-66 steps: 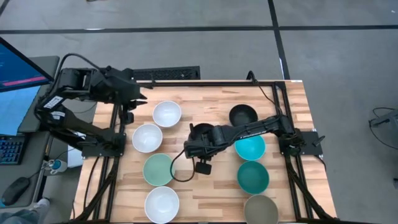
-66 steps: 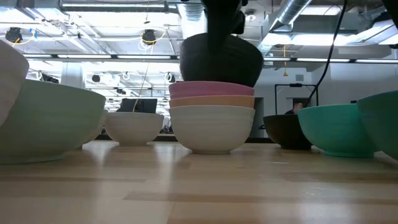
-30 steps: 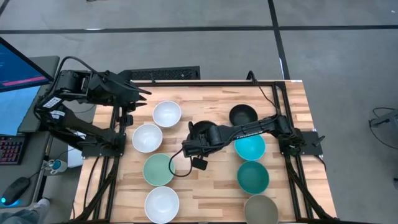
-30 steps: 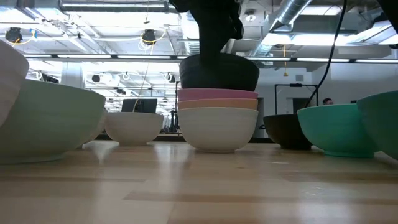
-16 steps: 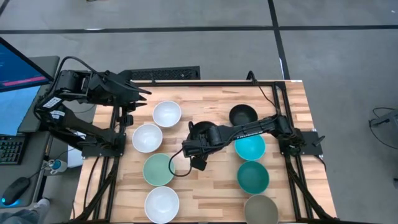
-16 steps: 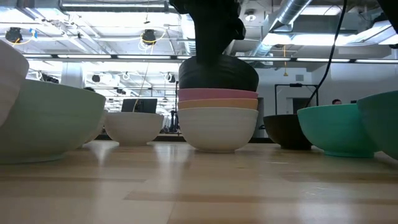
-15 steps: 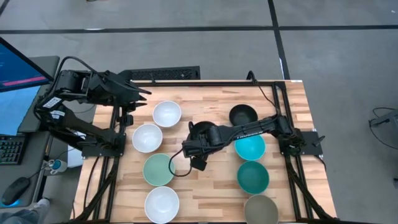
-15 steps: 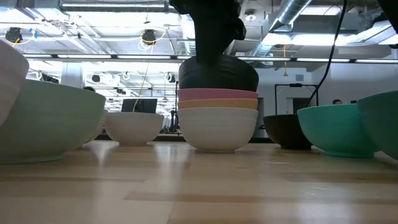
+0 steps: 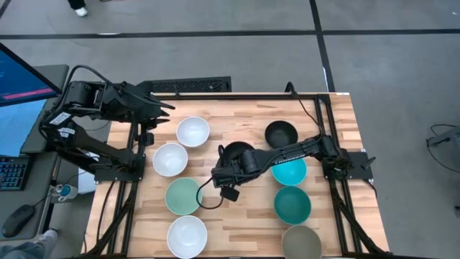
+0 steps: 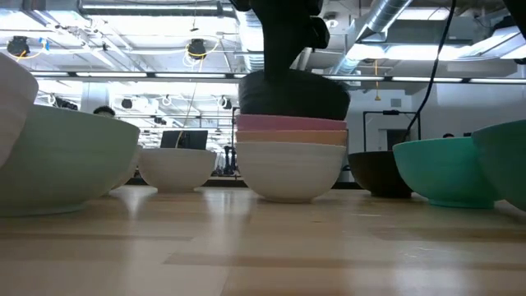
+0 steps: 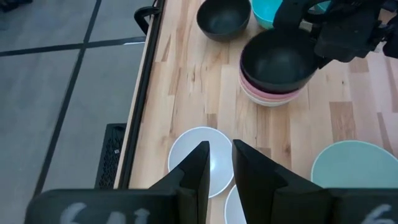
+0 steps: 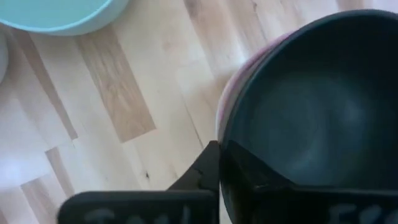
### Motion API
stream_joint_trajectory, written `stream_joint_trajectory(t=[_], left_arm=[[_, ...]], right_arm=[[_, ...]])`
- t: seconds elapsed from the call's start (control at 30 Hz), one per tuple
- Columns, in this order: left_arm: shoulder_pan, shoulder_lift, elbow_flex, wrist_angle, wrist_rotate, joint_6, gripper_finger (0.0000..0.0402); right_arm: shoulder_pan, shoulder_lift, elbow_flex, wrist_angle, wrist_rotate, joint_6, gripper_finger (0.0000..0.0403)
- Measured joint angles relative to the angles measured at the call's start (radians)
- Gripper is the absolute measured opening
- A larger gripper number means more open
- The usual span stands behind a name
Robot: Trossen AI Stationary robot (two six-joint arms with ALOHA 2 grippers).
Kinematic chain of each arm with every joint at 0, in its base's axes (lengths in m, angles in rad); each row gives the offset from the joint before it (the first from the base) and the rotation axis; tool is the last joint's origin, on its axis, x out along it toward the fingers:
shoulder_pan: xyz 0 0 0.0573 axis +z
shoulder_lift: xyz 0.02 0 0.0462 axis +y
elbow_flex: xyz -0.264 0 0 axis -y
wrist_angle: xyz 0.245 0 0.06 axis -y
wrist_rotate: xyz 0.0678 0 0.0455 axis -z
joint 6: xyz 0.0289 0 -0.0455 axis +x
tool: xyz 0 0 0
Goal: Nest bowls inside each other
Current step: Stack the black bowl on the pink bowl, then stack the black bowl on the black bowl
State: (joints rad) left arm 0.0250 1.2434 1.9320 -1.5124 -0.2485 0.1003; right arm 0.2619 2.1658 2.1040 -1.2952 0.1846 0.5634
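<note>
The right gripper (image 9: 231, 160) is reaching over the middle of the table and pinching the rim of a black bowl (image 10: 292, 93), one finger inside the wall and one outside, with the bowl resting on the stack beneath the jaws rather than hanging. That bowl is sitting in the mouth of a stack (image 10: 290, 156) directly below the jaws: a pink bowl (image 10: 291, 123) over an orange bowl (image 10: 291, 137) over a white bowl (image 10: 288, 171). The jaws are closed narrow on the rim, probably so the black bowl is being kept centred until it is fully seated. Beyond the jaws, toward the right arm's base, a second black bowl (image 9: 280, 134), a bright teal bowl (image 9: 290, 173), a darker teal bowl (image 9: 292, 204) and a grey-olive bowl (image 9: 301, 242) are waiting loose. On the far side of the stack, white bowls (image 9: 192, 132) and a pale green bowl (image 9: 182, 196) are lying apart. The left gripper (image 11: 217, 163) is hovering at the table's back-left edge, jaws narrowly parted and holding nothing, out of the way.
</note>
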Motion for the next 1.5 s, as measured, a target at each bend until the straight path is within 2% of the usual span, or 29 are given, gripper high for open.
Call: stream_joint_trajectory(t=[0.17,0.5,0.8,1.03,1.23,1.37,1.5], left_arm=[[0.0,0.0,0.0,0.0,0.0,0.003,0.0061],[0.0,0.0,0.0,0.0,0.001,0.004,0.0061],[0.0,0.001,0.0,0.0,0.002,0.004,0.0061],[0.0,0.0,0.0,0.0,0.005,0.011,0.0061],[0.0,0.003,0.0,0.0,0.0,0.019,0.0061],[0.0,0.003,0.0,0.0,0.0,0.019,0.0061],[0.0,0.003,0.0,0.001,0.0,0.019,0.0061]], right_arm=[[-0.009,0.0,0.0,-0.026,0.072,0.014,0.0016],[-0.023,0.0,0.0,-0.046,0.052,0.014,0.0047],[-0.022,0.063,-0.002,-0.117,0.052,0.028,0.0065],[-0.012,0.06,0.016,-0.093,0.059,0.05,0.0108],[-0.013,0.056,0.067,-0.098,0.066,0.049,0.016],[-0.013,0.056,0.1,-0.102,0.091,0.039,0.0198],[-0.035,0.056,0.194,-0.112,0.175,0.033,0.0224]])
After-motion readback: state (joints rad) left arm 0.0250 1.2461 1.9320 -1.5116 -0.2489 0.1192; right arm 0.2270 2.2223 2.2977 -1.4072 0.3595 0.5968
